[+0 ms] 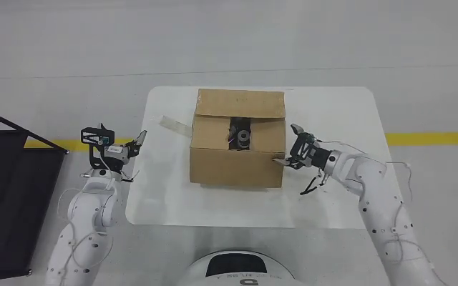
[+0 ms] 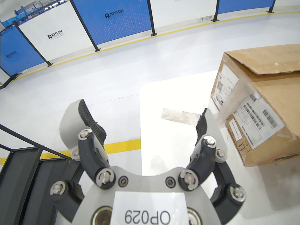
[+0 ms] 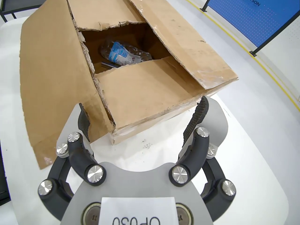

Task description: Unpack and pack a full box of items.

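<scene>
A brown cardboard box [image 1: 236, 146] stands in the middle of the white table [image 1: 336, 114], its top flaps partly parted over a dark gap. Through that gap a clear plastic bottle with a blue label [image 3: 124, 54] lies inside the box [image 3: 140, 90]. My right gripper [image 1: 293, 150] is open at the box's right near corner, one finger on each side of a flap edge [image 3: 143, 111]. My left gripper [image 1: 136, 143] is open and empty at the table's left edge, apart from the box [image 2: 262, 104].
A loose strip of tape [image 1: 174, 126] lies on the table left of the box, also seen as tape [image 2: 180, 115]. A black rack [image 1: 21, 193] stands on the floor at the far left. A yellow floor line [image 1: 422, 138] runs behind the table.
</scene>
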You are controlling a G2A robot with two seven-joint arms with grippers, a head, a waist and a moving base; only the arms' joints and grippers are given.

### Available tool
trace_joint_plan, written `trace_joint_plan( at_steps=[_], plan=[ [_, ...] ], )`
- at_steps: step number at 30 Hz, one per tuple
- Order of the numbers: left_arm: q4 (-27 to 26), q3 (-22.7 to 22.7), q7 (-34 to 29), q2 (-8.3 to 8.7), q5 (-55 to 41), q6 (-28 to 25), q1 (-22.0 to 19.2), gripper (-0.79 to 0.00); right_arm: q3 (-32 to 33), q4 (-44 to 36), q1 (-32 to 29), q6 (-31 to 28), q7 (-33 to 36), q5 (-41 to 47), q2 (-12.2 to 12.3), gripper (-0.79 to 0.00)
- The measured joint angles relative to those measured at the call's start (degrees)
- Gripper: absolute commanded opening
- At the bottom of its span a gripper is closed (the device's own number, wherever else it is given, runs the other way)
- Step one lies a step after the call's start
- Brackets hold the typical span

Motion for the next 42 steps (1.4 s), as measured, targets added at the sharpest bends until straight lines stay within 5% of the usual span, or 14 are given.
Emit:
trace_joint_plan(
  at_steps=[15, 24, 42],
  plan=[
    [0.00, 0.00, 0.00, 0.00, 0.00, 0.00, 0.00, 0.000, 4.27, -0.39, -3.10, 2.28, -9.38, 4.46, 0.75, 0.000],
    [0.00, 0.00, 0.00, 0.00, 0.00, 0.00, 0.00, 0.000, -0.40, 4.73, 5.14, 10.38, 2.94, 12.95, -0.44, 0.000],
    [0.00, 0.00, 0.00, 0.00, 0.00, 0.00, 0.00, 0.000, -10.54, 18.63, 21.51, 23.86, 14.07, 14.78, -3.22, 0.000]
  ],
)
